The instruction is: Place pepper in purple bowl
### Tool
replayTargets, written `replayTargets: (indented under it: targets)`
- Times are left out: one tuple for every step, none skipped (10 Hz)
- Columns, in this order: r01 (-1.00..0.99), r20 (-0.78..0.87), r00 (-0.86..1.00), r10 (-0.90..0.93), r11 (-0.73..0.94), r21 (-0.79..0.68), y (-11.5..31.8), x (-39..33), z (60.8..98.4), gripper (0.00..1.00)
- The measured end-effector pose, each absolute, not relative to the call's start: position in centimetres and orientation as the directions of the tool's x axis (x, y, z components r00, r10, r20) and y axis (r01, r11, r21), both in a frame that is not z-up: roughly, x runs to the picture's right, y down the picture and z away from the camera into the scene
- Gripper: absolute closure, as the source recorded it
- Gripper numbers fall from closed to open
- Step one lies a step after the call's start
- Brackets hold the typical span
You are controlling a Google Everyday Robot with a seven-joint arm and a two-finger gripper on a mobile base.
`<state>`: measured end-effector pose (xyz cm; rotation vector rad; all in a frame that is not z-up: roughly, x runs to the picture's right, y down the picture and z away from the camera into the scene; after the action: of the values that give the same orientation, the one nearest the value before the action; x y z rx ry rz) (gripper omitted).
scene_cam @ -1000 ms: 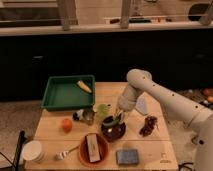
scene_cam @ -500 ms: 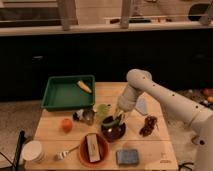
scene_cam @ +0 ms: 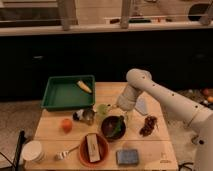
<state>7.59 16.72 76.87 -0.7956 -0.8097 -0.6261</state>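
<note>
The purple bowl [scene_cam: 111,131] stands at the middle of the wooden table. A slim dark-green shape, which looks like the pepper [scene_cam: 117,128], lies inside it towards the right. My gripper [scene_cam: 123,114] hangs at the end of the white arm, just above the bowl's far right rim and close over the pepper. I cannot tell whether it touches the pepper.
A pale yellow-green object [scene_cam: 102,109] and a metal cup [scene_cam: 87,116] sit left of the gripper. A dark-red cluster [scene_cam: 148,125] lies to the right. An orange-red bowl [scene_cam: 82,152], blue sponge [scene_cam: 129,156], orange [scene_cam: 66,125], white cup [scene_cam: 33,150] and green tray [scene_cam: 60,95] stand around.
</note>
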Motion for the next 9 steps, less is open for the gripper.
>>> replayTargets:
  targets:
    - [0.746, 0.818, 0.543, -0.189, 0.556, -0.367, 16.6, 7.65, 76.81, 0.23]
    - [0.747, 0.819, 0.541, -0.19, 0.556, -0.365, 16.57, 7.73, 76.79, 0.23]
    - [0.749, 0.82, 0.539, -0.193, 0.555, -0.362, 16.48, 7.79, 76.74, 0.23]
    - [0.75, 0.82, 0.537, -0.195, 0.555, -0.36, 16.41, 7.82, 76.72, 0.23]
    - [0.752, 0.821, 0.536, -0.198, 0.554, -0.357, 16.27, 7.88, 76.67, 0.23]
    - [0.754, 0.822, 0.533, -0.2, 0.554, -0.354, 16.23, 7.92, 76.66, 0.23]
    - [0.754, 0.821, 0.533, -0.202, 0.554, -0.354, 16.17, 7.94, 76.62, 0.23]
    - [0.754, 0.821, 0.534, -0.202, 0.554, -0.354, 16.15, 7.95, 76.61, 0.23]
    - [0.754, 0.821, 0.534, -0.202, 0.554, -0.353, 16.13, 7.94, 76.61, 0.23]
